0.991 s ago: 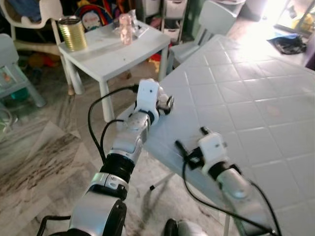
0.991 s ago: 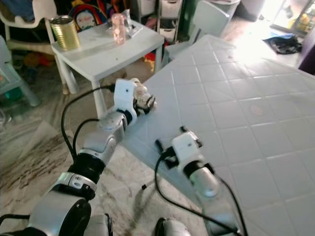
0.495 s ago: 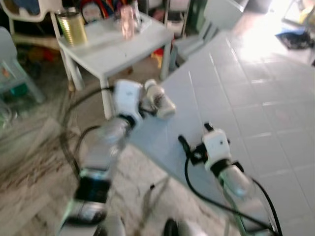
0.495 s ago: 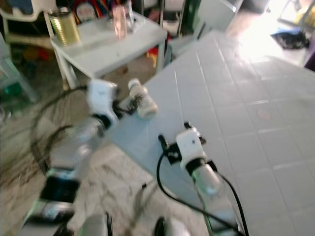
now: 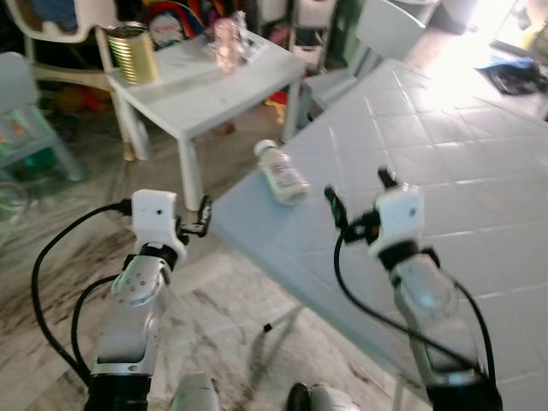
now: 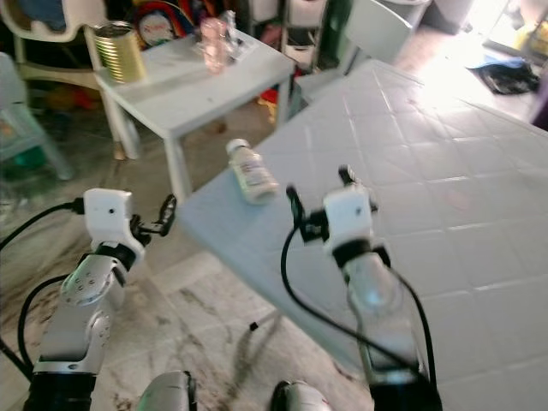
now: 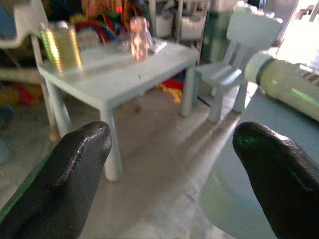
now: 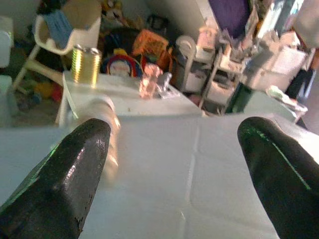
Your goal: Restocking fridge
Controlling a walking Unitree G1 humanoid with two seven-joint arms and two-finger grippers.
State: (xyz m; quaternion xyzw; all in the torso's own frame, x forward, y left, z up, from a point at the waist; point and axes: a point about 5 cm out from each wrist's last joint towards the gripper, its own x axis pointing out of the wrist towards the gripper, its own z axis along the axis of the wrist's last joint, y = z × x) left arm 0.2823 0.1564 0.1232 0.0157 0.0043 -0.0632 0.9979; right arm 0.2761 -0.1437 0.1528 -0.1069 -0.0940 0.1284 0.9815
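Big tiled table (image 5: 479, 154) holds a small bottle (image 5: 281, 172) lying down; it looks light, smooth, rolly; grab its middle; left gripper (image 5: 202, 217) and right gripper (image 5: 358, 195) both wide, empty.

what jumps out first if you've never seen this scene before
A small white bottle lies on its side near the corner of the pale tiled table, with the right end effector open above the tabletop just beside it. The left end effector hangs open off the table's edge over the marble floor. Behind, a gold can stands on a small white table.
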